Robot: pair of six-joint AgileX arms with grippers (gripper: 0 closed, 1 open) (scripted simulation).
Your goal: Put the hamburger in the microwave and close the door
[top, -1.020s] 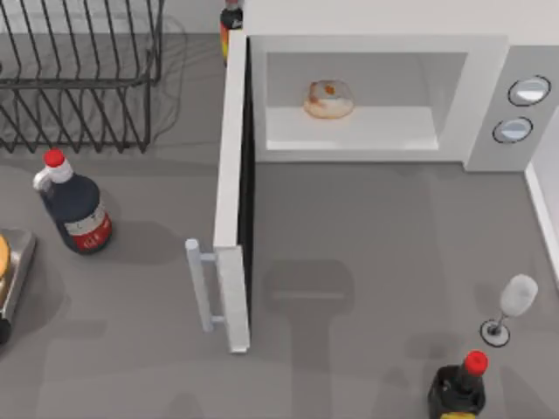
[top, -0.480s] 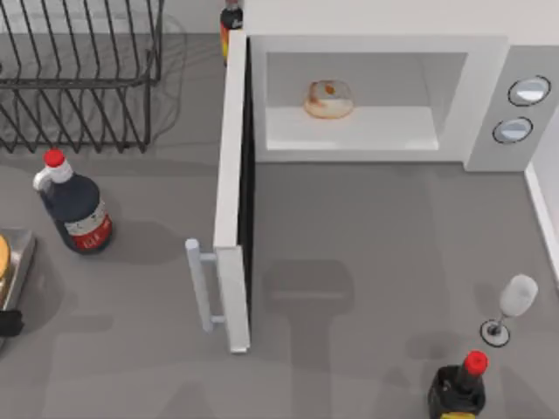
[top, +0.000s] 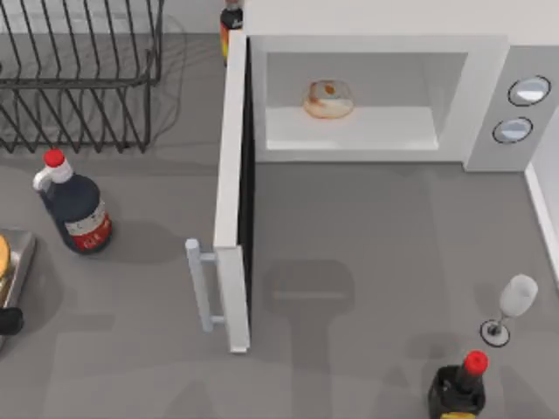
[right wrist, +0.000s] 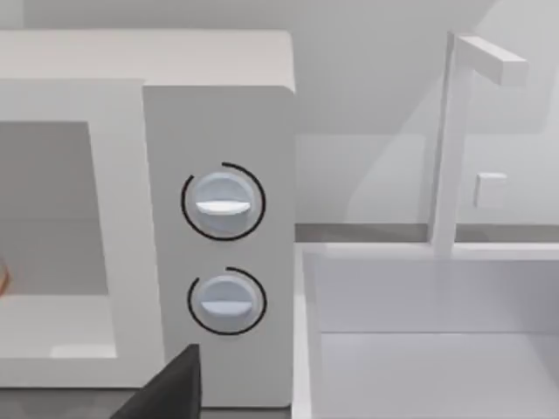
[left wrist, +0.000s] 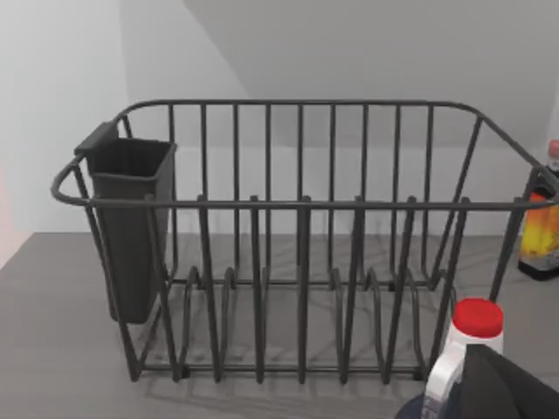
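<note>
The hamburger [top: 329, 99], a pale bun with an orange-red patch, lies inside the microwave [top: 485, 61] on its pale floor, a little left of middle. The door [top: 231, 188] stands swung wide open toward the table's front, its bar handle [top: 201, 285] facing left. A dark bit of my left gripper [top: 7, 321] pokes in at the table's left edge, well away from the door. In the right wrist view a dark part of my right gripper [right wrist: 170, 391] sits low in front of the microwave's knob panel [right wrist: 223, 202].
A black wire rack [top: 79, 70] [left wrist: 297, 244] fills the back left. A dark red-capped bottle [top: 74, 208] [left wrist: 472, 336] stands in front of it. Front right hold another bottle [top: 458, 390] and a wine glass [top: 514, 304]. A white basin [right wrist: 419, 340] adjoins the microwave's right.
The dark bit of my left gripper at the left edge has crept slightly inward and up. The hamburger, door and everything else are as before.
</note>
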